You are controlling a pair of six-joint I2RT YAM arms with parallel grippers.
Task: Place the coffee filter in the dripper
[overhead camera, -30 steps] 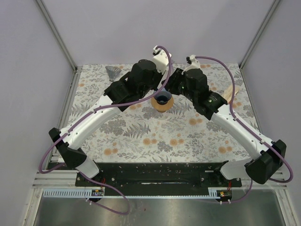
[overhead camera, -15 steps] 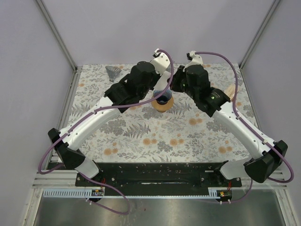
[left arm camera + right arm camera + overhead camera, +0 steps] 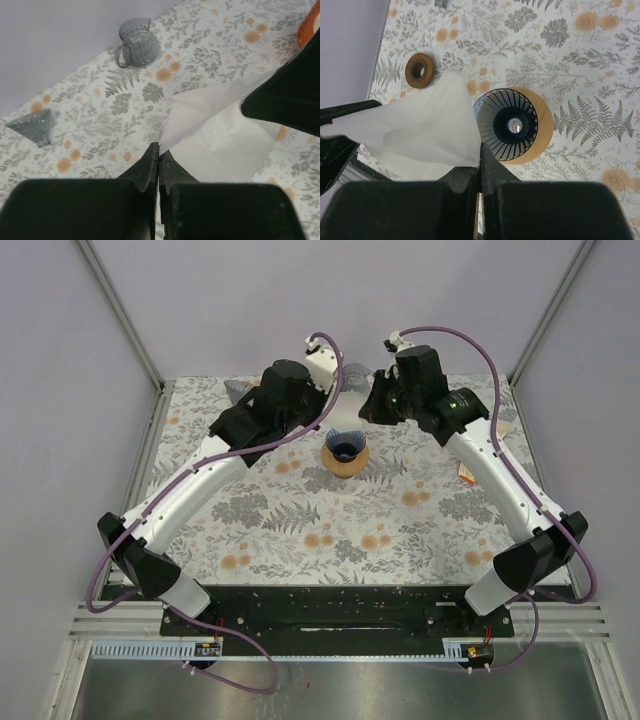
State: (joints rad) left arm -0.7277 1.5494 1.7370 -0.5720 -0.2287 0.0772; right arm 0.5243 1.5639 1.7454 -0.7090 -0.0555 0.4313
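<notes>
Both arms have the coffee filter [image 3: 420, 130] up in the air above the dripper [image 3: 512, 125], a bit toward its far side (so not in it yet). The right gripper [image 3: 480, 152] is clamped on one edge of the paper and the left gripper [image 3: 158, 154] is pinched tight on the opposite corner, so the filter hangs between them. From the right wrist, the paper hides a bit of the dripper's rim. Around the dripper there's a brown ring [image 3: 420, 70] near it, a grey cone [image 3: 32, 127] off to its far left, a grey jug [image 3: 137, 42] further back by the wall, and an orange packet [image 3: 468, 472] out to its right. A floral table [image 3: 300, 530] sits under everything.
</notes>
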